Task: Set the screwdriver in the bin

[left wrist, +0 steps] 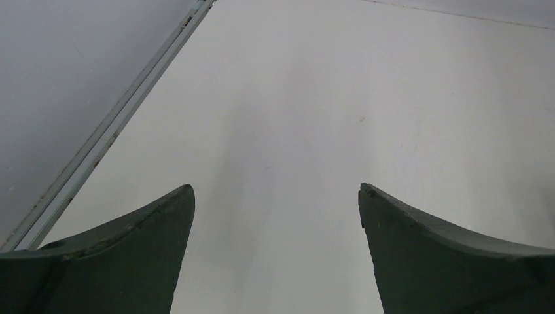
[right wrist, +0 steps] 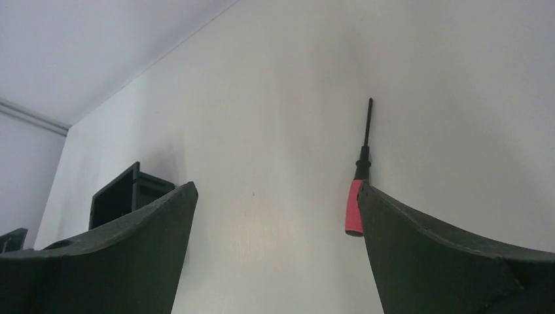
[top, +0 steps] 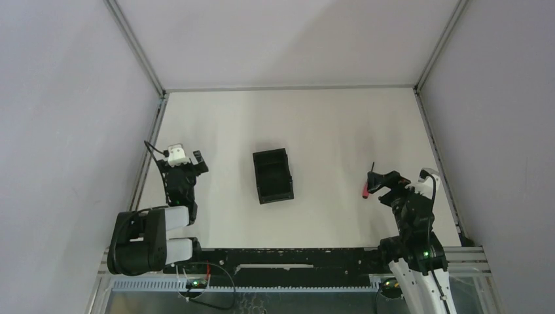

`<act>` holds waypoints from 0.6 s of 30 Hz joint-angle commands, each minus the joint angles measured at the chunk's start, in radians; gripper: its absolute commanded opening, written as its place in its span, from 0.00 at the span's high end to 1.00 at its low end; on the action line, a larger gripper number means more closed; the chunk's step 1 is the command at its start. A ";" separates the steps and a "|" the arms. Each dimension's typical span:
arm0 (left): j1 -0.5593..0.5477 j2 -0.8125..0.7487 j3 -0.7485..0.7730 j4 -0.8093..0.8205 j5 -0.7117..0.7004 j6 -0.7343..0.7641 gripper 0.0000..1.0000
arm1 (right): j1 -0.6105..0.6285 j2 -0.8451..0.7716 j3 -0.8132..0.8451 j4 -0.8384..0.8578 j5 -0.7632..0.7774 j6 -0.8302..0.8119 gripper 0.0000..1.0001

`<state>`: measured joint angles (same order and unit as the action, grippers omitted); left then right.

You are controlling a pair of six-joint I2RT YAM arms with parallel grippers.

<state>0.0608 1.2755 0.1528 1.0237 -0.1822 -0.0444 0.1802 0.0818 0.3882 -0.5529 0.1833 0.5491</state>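
The screwdriver point(top: 368, 184), with a red handle and a thin black shaft, lies on the white table at the right. In the right wrist view the screwdriver point(right wrist: 355, 199) lies just inside the tip of my right-hand finger point(right wrist: 419, 242), shaft pointing away. My right gripper point(top: 379, 185) point(right wrist: 276, 190) is open and holds nothing. The black bin point(top: 273, 175) stands open-topped mid-table, left of the screwdriver; the right wrist view shows the bin point(right wrist: 124, 193) behind the left-hand finger. My left gripper point(top: 188, 165) point(left wrist: 276, 190) is open and empty at the far left, over bare table.
The table point(top: 327, 131) is white, closed in by grey walls with metal rails on the left point(top: 149, 157) and right point(top: 435, 150) edges. The left rail also shows in the left wrist view point(left wrist: 111, 127). The arm bases and a black cable track point(top: 288, 261) line the near edge.
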 commanded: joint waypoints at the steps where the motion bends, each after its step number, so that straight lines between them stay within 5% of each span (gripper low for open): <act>1: -0.005 -0.016 0.040 0.038 -0.011 0.017 0.00 | 0.007 0.036 0.018 0.005 0.066 0.045 0.00; 10: -0.004 -0.016 0.039 0.038 -0.010 0.017 0.00 | 0.005 0.211 0.246 0.094 0.000 -0.112 0.00; 18: -0.004 -0.016 0.039 0.038 -0.011 0.017 0.00 | -0.074 0.885 0.750 -0.285 0.071 -0.206 0.00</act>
<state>0.0608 1.2751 0.1528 1.0237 -0.1825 -0.0444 0.1638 0.7025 0.9779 -0.6079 0.2317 0.4118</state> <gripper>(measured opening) 0.996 0.993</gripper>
